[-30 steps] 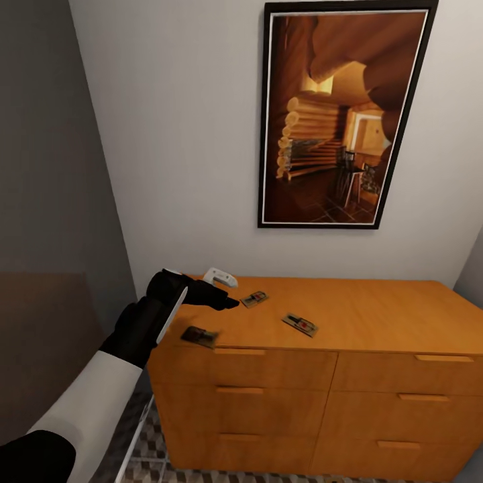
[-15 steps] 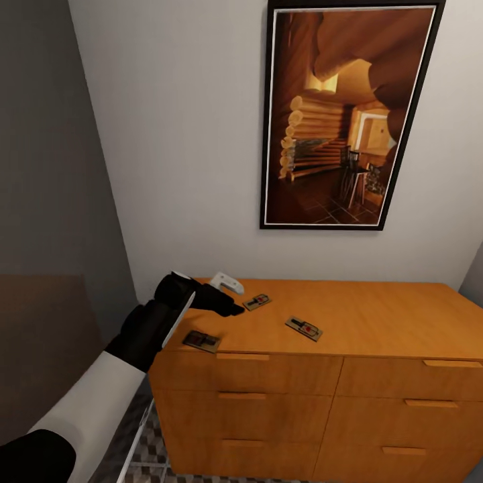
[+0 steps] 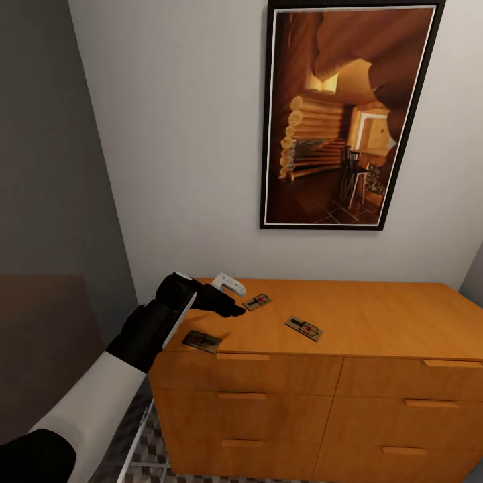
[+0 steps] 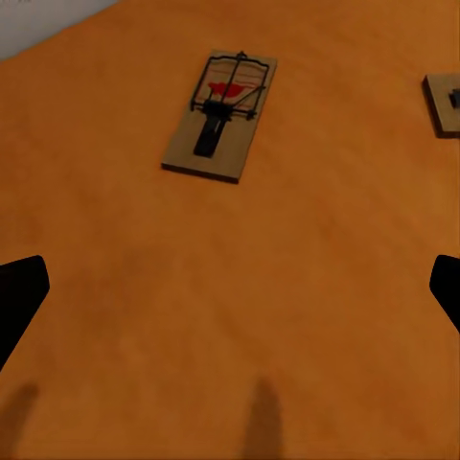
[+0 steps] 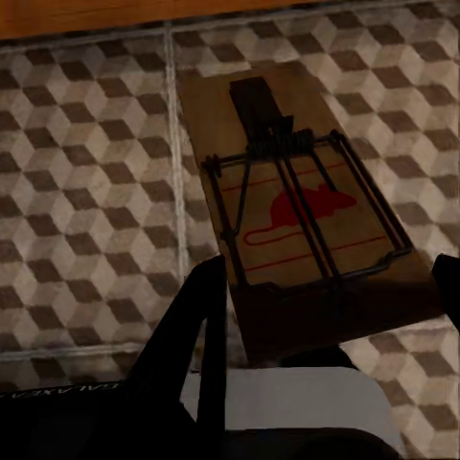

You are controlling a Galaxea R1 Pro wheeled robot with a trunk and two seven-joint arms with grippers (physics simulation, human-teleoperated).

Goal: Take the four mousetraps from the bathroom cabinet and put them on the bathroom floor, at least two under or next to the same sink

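Orange-brown cabinet top carries three mousetraps; left gripper spread above it; right gripper pinches a fourth mousetrap.

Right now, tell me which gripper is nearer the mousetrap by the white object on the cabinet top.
Left. The left gripper hovers beside that mousetrap on the cabinet. The right gripper is down over the bathroom floor, holding another trap.

My head camera is looking forward and down at the cabinet from close by. My left wrist camera is hovering low over its top, sharing a mousetrap with the head view. My right wrist camera is facing the tiled floor.
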